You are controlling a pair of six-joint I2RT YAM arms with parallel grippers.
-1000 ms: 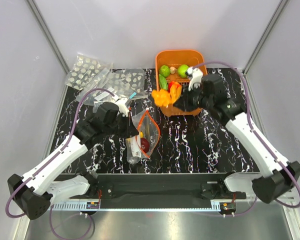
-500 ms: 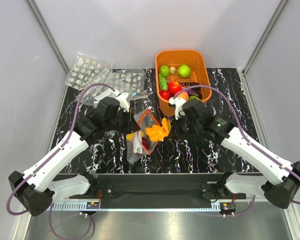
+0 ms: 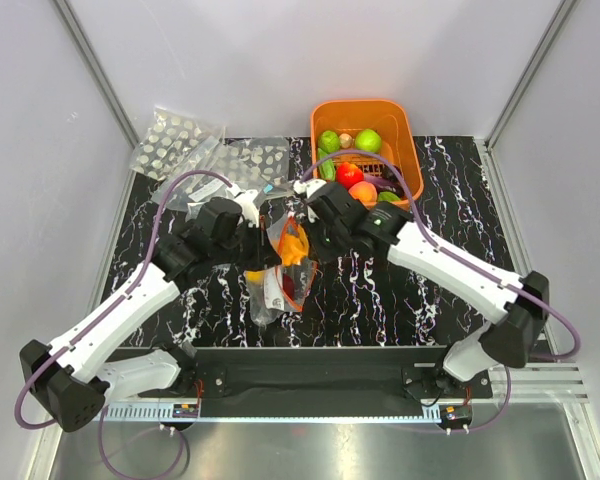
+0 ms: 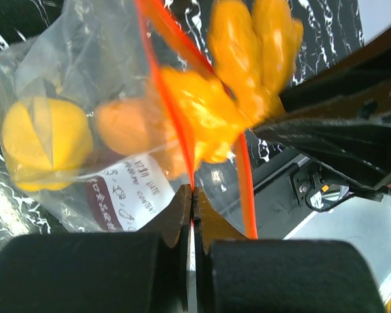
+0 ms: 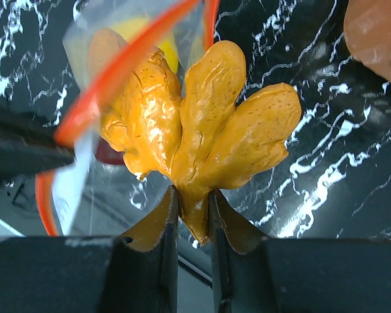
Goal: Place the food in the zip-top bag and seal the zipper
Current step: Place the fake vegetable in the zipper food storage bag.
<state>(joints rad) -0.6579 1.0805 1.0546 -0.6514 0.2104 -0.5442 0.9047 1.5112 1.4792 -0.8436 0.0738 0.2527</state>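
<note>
Left gripper (image 4: pixel 192 195) pinches zipper (image 4: pixel 161 98); right gripper (image 5: pixel 192 202) clasps orange piece (image 5: pixel 208 130) at bag (image 4: pixel 45 72); orange basket (image 3: pixel 360 104) behind.

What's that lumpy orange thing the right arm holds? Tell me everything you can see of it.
The orange piece is a glossy, plastic-looking toy with rounded lobes fanning from a narrow stem. The jaws of the right gripper pinch that stem. Its lobes sit at the open mouth of the zip-top bag, one crossing the red-orange zipper.

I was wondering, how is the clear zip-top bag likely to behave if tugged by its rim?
Probably floppy: the zip-top bag creases and slumps below where the left jaws pinch its zipper. Likely bottom-heavy and apt to swing, since food sits inside.
</note>
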